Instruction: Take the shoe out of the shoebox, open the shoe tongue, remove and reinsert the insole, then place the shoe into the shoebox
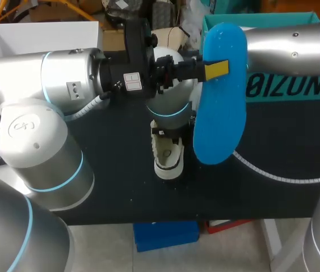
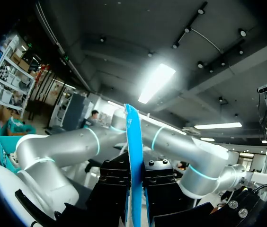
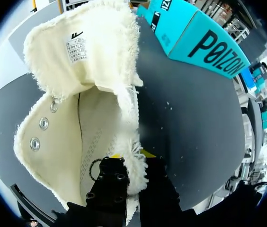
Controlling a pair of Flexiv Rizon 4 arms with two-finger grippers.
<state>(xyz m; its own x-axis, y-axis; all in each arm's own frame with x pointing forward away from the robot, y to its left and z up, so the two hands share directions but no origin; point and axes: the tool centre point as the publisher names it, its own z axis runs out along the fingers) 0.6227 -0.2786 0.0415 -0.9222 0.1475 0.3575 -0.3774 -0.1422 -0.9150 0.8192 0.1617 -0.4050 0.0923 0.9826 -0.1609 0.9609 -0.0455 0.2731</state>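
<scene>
Head view: L arm point(image 1: 41, 73) comes in from the left and R arm point(image 1: 285, 45) from the right; they meet over the middle of the table point(image 1: 109, 175).
insole point(image 1: 221, 107): blue, out of the shoe, up in the air w/ its broad face toward the overhead camera, just beside and above the shoe. Judged: held clear so it can be lined up for going back in.
left gripper point(image 1: 217, 69): clenched on the insole toward one end, w/ one yellow tip across the blue face. The left wrist view shows the insole point(image 2: 132, 156) edge-on btwn the two fingers, pinched from both sides.
shoe point(image 1: 168, 154): white, fleece-lined, standing on the table under the R arm's end, apart from the shoebox.
right gripper point(image 3: 132, 182): grasping the shoe point(image 3: 76, 142) by its side wall at the collar, one finger inside, one outside. Prob. to steady it and hold the mouth spread.
tongue point(image 3: 84, 47): flipped up, close to the right gripper, so the opening is bare.
shoebox point(image 1: 287, 85): teal, far right of the table, behind the insole; the shoe is not in it.
step (judgement): insole out, reinsertion not yet done; approx. mid-task.
risk (judgement): an insole held at one end may sag or twist at the opening.
</scene>
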